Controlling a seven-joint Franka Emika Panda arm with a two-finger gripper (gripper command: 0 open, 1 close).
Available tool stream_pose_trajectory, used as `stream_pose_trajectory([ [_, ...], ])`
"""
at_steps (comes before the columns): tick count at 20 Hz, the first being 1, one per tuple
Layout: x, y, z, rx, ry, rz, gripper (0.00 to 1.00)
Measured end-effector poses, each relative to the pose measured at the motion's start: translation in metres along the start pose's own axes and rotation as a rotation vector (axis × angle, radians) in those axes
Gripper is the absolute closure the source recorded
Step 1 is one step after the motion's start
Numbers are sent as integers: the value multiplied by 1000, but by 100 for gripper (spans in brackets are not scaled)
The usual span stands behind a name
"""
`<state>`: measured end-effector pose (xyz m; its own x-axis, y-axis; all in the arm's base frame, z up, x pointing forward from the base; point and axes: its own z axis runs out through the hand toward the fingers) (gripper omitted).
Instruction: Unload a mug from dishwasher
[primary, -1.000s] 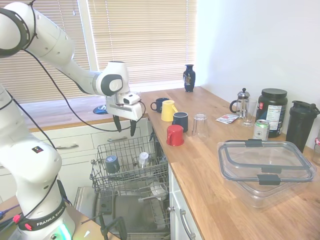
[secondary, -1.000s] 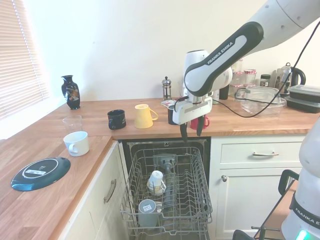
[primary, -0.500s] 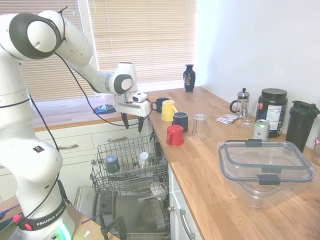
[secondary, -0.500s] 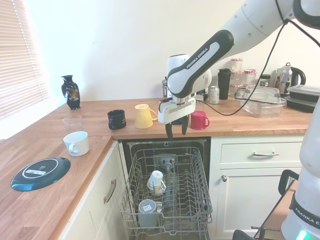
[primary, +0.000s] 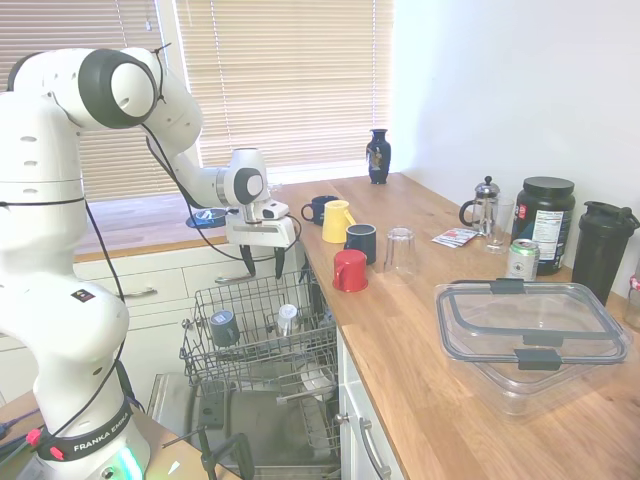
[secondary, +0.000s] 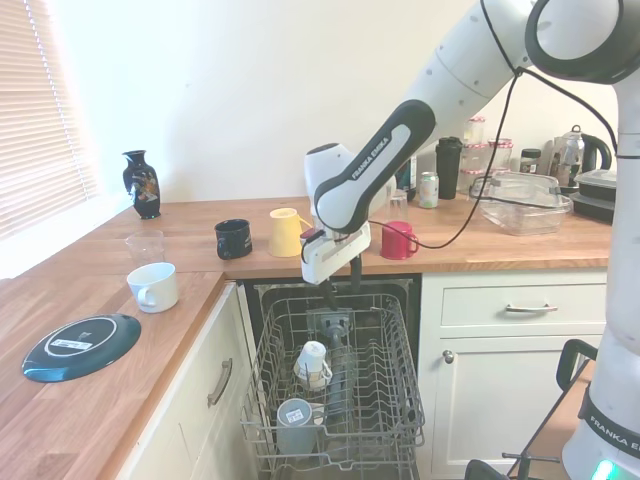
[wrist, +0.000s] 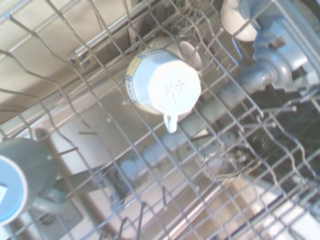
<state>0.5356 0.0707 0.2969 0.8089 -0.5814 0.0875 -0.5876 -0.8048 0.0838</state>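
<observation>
Hanging over the open dishwasher, the white arm brings its pincer just above the back of the wire rack, fingers parted and holding nothing. Both outside views show the wooden worktop. Both show the clear lidded container; the second also shows the white cup and dark plate. Upside down in the rack sits the mug, with a dark blue-grey mug near it. Close up, the wrist view shows the mug's base and handle.
</observation>
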Motion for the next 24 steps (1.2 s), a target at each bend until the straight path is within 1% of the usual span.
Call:
stream_pose_trajectory([
  [4,0,-4,20,8,10,-34,0],
  [9,-6,-17,62,-1,21,-59,0],
  [12,-13,-35,85,-11,25,-59,0],
  [15,-17,-49,97,-15,26,-59,0],
  [19,-10,-44,113,-15,23,-35,0],
  [24,-7,-41,140,-8,3,-19,0],
])
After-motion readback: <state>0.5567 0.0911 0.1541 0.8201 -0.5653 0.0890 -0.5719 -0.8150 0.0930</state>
